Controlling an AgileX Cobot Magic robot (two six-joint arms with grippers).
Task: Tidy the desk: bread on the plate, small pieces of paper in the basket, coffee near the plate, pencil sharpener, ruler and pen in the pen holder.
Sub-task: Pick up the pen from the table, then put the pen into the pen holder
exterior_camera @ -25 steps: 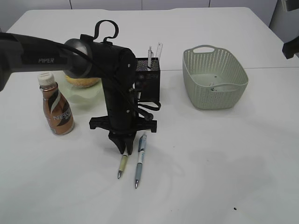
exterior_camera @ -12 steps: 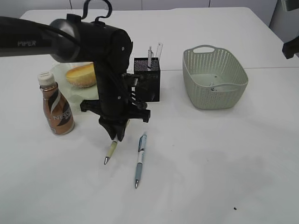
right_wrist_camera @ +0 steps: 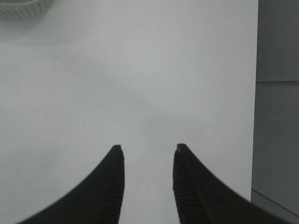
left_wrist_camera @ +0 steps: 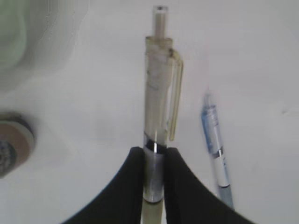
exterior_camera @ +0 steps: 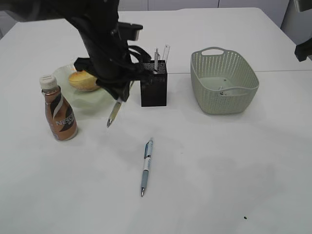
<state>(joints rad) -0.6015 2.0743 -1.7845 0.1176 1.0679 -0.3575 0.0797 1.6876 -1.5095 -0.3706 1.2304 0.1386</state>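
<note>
My left gripper [left_wrist_camera: 154, 161] pinches a pale yellow-green pen [left_wrist_camera: 159, 112], a translucent plastic barrel with a clip down one side and a clicker at the far end; my smooth black fingers [left_wrist_camera: 128, 186] press its lower barrel from both sides. In the exterior view this pen [exterior_camera: 114, 112] hangs tilted in the air, tip down and to the left, just beside the black pen holder [exterior_camera: 154, 90]. The holder is a square box with a finely perforated face, and a clear ruler [exterior_camera: 166, 51] and a thin stick stand up out of it.

A second pen [exterior_camera: 146, 165], blue and clear, lies flat on the smooth white table [exterior_camera: 219, 170], well apart from the holder. Behind my arm sits a rounded golden bread roll [exterior_camera: 83, 80] on a pale green plate [exterior_camera: 90, 105]. A brown coffee bottle [exterior_camera: 58, 109] with a white cap stands near the plate. To the right is a grey-green woven-pattern plastic basket [exterior_camera: 224, 80] with handle slots and small scraps inside.

My right gripper [right_wrist_camera: 147, 154] hovers over bare table with its ribbed black fingers spread and nothing between them.
</note>
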